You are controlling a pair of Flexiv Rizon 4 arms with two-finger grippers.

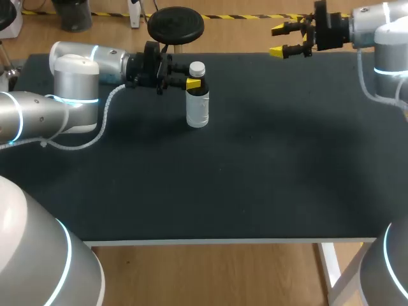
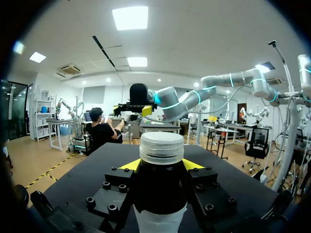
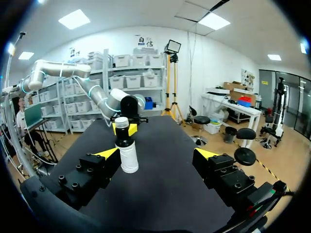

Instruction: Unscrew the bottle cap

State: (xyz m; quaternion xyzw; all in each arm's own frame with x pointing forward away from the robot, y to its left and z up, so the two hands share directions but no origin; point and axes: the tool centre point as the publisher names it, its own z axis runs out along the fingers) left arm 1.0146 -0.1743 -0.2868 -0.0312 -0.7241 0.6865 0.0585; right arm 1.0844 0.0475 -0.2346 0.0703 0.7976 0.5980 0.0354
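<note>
Bottle (image 1: 197,102), dark-necked with white cap (image 1: 197,67) and pale label, stands upright.

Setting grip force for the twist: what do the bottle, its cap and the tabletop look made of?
Bottle: likely plastic, dark smooth body with a white wrap label. Cap: whitish, slightly translucent plastic, fine vertical ribs around its side. Tabletop: matte black, no glare; could be mat or coated board.

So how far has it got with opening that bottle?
Done: the left jaws grip the upright bottle near its neck. In hand: nothing more; the right jaws hang open, far from it. Left: the white cap is on, so all the unscrewing.
</note>
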